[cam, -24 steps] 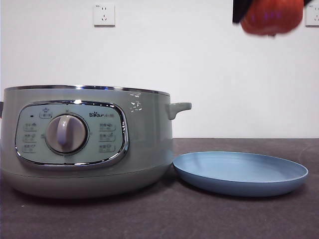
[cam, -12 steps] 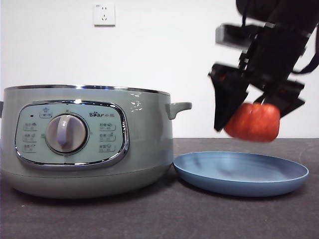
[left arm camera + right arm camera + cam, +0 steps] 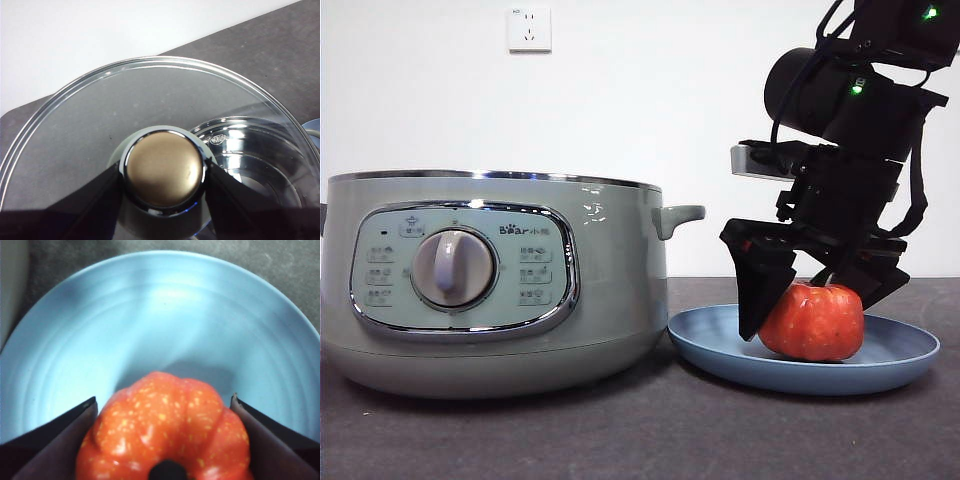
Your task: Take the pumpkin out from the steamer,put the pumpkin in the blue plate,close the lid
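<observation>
The orange-red pumpkin (image 3: pixel 812 322) rests in the blue plate (image 3: pixel 720 348), right of the steamer (image 3: pixel 610 290), which stands open. My right gripper (image 3: pixel 810 312) comes down from the upper right and is shut on the pumpkin, one jaw on each side. In the right wrist view the pumpkin (image 3: pixel 167 430) sits between the jaws of the gripper (image 3: pixel 163 400) over the plate (image 3: pixel 150 315). My left gripper (image 3: pixel 164 170) is shut on the knob (image 3: pixel 164 172) of the glass lid (image 3: pixel 100 110) and is out of the front view.
Through the lid, the left wrist view shows the steamer's shiny inside (image 3: pixel 255 165) below it. The steamer's side handle (image 3: pixel 678 215) points toward the plate. A white wall with a socket (image 3: pixel 528 30) stands behind the dark table (image 3: pixel 650 440).
My right gripper has come down from the top right corner with the pumpkin. The pumpkin went from high above the plate to resting in it. The steamer and plate have not moved.
</observation>
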